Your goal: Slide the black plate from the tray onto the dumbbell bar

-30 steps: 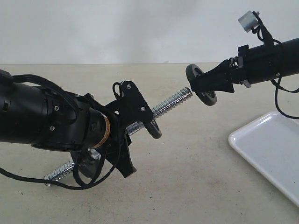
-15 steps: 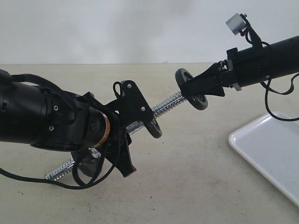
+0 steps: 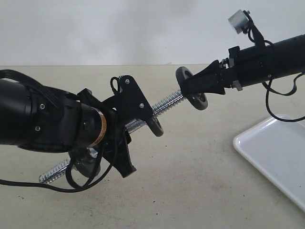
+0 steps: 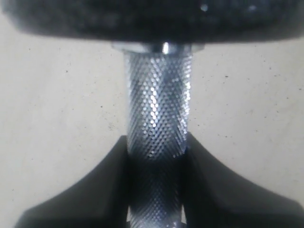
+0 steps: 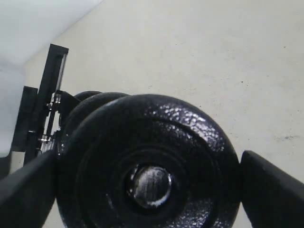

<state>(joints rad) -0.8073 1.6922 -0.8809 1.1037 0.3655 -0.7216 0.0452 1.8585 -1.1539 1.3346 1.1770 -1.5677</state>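
My right gripper is shut on the black plate, a finger at each side of its rim. The plate stands on edge, and the threaded tip of the dumbbell bar sits inside its centre hole. The chrome bar slants up to the right. My left gripper is shut on its knurled handle, fingers pressed to both sides. The white tray lies at the right, below the right arm, with nothing showing on it.
A second black disc sits on the bar just past my left gripper, and it fills the far end of the left wrist view. Another disc is on the bar's low end. The beige table spreads below.
My right gripper has carried the plate left until the bar's threaded tip entered its hole. The left arm has shifted a little up with the bar.
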